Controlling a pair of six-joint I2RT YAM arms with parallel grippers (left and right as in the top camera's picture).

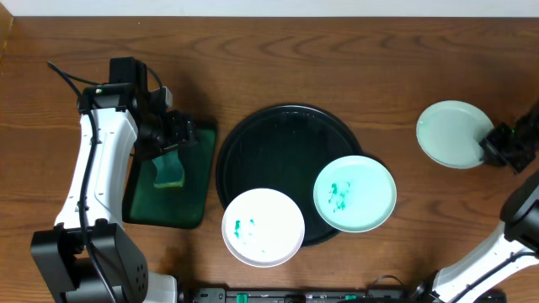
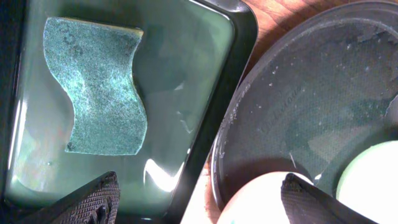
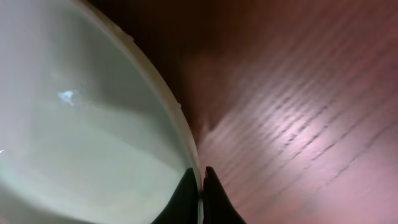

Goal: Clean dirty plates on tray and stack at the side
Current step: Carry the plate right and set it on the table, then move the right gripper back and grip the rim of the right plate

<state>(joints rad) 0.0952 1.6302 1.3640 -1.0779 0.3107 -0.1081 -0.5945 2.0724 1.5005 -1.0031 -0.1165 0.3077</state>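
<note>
The right end effector [image 1: 495,145] is pinched narrow on the rim of the clean plate [image 1: 450,130], well right of the tray [image 1: 269,143]. I cannot tell whether that plate rests flat on the table [image 1: 379,50] or hangs just above it. The left smeared plate [image 1: 263,227] overhangs the tray's near rim, and the right smeared plate [image 1: 354,194] sits at its near right edge.

The left end effector [image 1: 171,133] stands wide above the green tray [image 1: 194,202], just left of the tray. The sponge [image 2: 99,93] lies off to one side of its fingers [image 2: 93,199] in the wrist view.

The step looks twofold: park the clean plate and fetch the sponge. The plate should probably be flat on the wood before the pinch lets go. Leaving it this far from the tray keeps room for stacking. The left side should centre over the sponge's narrow waist, come down close to the green tray's floor, then close squarely. A skewed grip may tilt the wiping face.
</note>
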